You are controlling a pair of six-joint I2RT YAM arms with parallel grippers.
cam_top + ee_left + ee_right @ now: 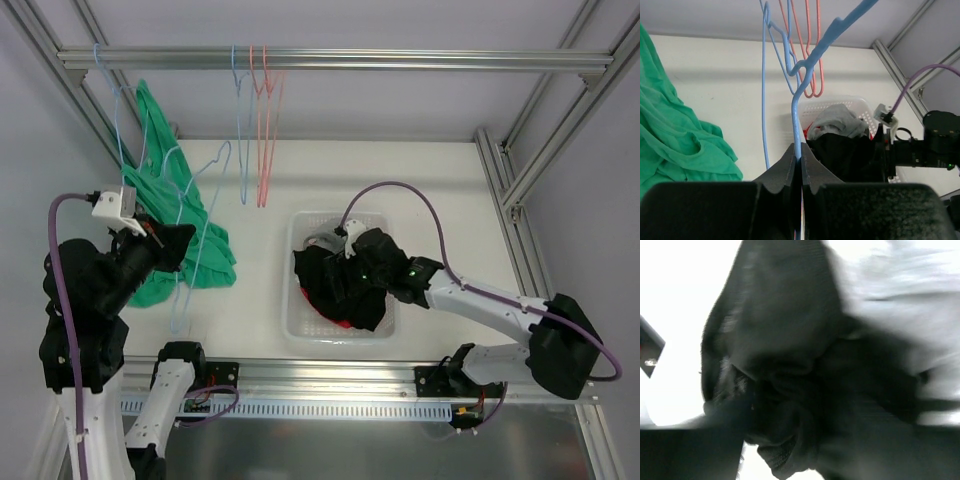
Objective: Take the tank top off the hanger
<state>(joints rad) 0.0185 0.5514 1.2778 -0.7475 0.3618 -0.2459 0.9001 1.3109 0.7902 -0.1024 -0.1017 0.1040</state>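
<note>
At left – green tank top (200, 255) bunched, draping hanger (795, 127)

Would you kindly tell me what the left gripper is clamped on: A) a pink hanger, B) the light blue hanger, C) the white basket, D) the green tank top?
B: the left gripper is shut on the light blue hanger wire.

The overhead view is bright and even. The white table (430, 200) comes close to glare, and only faint, soft shadows lie around the basket (297, 325). In the left wrist view the blue hanger (796, 125) in front of the basket is crisp, while the left claw (800, 152) is a dark blur. The right wrist view is out of focus, with black cloth (790, 365) smeared and the whites blown out.
</note>
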